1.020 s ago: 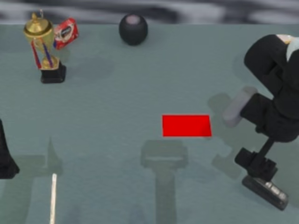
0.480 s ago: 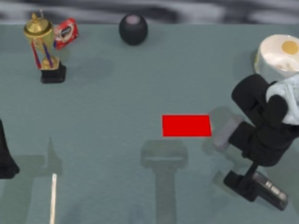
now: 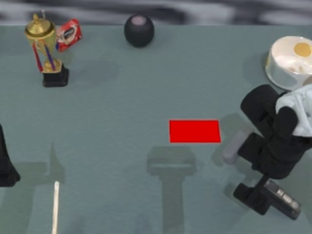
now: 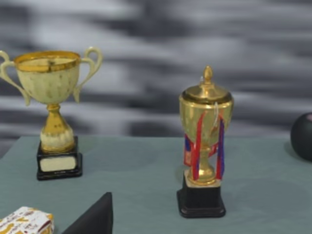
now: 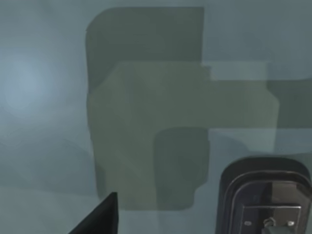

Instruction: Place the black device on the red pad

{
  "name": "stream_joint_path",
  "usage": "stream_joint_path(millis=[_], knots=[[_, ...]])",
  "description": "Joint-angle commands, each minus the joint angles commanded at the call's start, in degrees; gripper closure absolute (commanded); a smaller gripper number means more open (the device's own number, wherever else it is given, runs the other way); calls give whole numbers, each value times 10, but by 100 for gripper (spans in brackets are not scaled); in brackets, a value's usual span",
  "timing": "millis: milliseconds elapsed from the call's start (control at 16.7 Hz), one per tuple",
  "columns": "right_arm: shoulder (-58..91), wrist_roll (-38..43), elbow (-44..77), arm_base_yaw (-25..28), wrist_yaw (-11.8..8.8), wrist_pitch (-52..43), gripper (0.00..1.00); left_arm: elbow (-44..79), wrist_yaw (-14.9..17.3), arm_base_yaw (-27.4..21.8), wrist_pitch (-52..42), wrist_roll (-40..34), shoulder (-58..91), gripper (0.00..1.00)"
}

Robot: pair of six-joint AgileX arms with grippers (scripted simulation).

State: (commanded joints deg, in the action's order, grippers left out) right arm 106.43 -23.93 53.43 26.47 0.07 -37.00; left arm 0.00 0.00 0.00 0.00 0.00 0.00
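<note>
Table: a grey-green table (image 3: pixel 122 97) seen from above, with 2 arms, 1 at each side.
Right arm: it reaches over the near right part of the table, its black body bent above the surface.
Right gripper (image 3: pixel 261 195): low at the near right corner, at the left end of the black device; the fingers sit on either side of that end, but I cannot tell whether they are clenched on it or released.
Black device (image 3: pixel 282 199): a slim black bar with small grey buttons, lying at an angle at the near right corner, well apart from the red pad. In the right wrist view its rounded end (image 5: pixel 265 200) shows against the table.
Red pad (image 3: pixel 194 131): a flat, plain red rectangle lying bare a little right of the table's centre, to the left of the right arm.
Left arm: parked at the near left edge, only a dark part of it showing.
Left gripper (image 3: pixel 6 168): at the left edge; I cannot tell whether its claw is released or clenched.
Trophy (image 3: pixel 45 48): gold with red and blue ribbons on a black base, upright at the far left.
Packet (image 3: pixel 68 34): red and white, just beside the trophy's cup, on its right.
Black ball (image 3: pixel 139 30): pinkish on top, at the far edge, left of centre.
White bowl (image 3: pixel 291 61): round, with a yellow spot, at the far right.
Second trophy (image 4: pixel 51 112): gold 2-handled cup on a black base, seen only in the left wrist view.
</note>
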Motion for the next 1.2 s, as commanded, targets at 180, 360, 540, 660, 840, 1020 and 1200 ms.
stream_joint_path(millis=[180,360,540,660,840,1020,1200], knots=[[0,0,0,0,0,0,38,0,0,0,0,0,0,0],[0,0,0,0,0,0,60,0,0,0,0,0,0,0],[0,0,0,0,0,0,83,0,0,0,0,0,0,0],[0,0,0,0,0,0,98,0,0,0,0,0,0,0],[0,0,0,0,0,0,100,0,0,0,0,0,0,0],[0,0,0,0,0,0,100,0,0,0,0,0,0,0],[-3,0,0,-1,0,0,100,0,0,0,0,0,0,0]])
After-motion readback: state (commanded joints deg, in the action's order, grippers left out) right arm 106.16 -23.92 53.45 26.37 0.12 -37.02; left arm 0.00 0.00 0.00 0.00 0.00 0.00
